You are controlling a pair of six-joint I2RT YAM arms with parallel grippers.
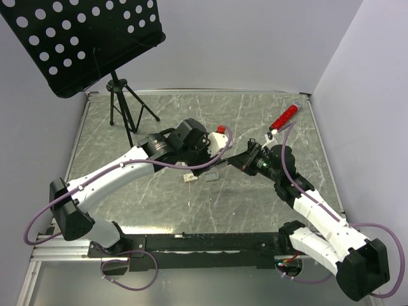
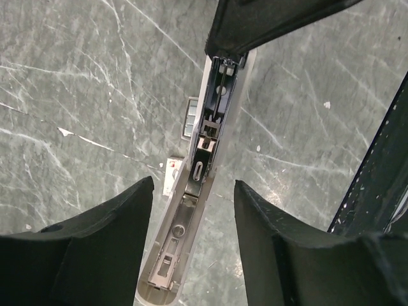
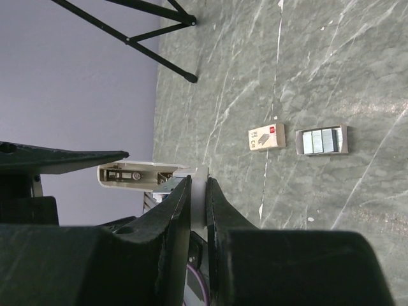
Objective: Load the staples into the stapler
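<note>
Marbled table [image 1: 255,210] holds staple box [image 3: 266,137] and tray [image 3: 322,140] with staples in it. My right gripper [image 3: 199,191] clamps the stapler [image 3: 137,173] so its open rail [image 2: 205,143] faces my left gripper [image 2: 194,185], jaws apart astride it.

Items counted:
1 table [image 1: 191,115]
1 stapler [image 2: 201,172]
1 staple box [image 3: 266,138]
1 staple tray [image 3: 322,140]
1 red cylinder [image 1: 284,116]
1 music stand [image 1: 70,86]
2 robot arms: left arm [image 1: 108,173], right arm [image 1: 319,220]
</note>
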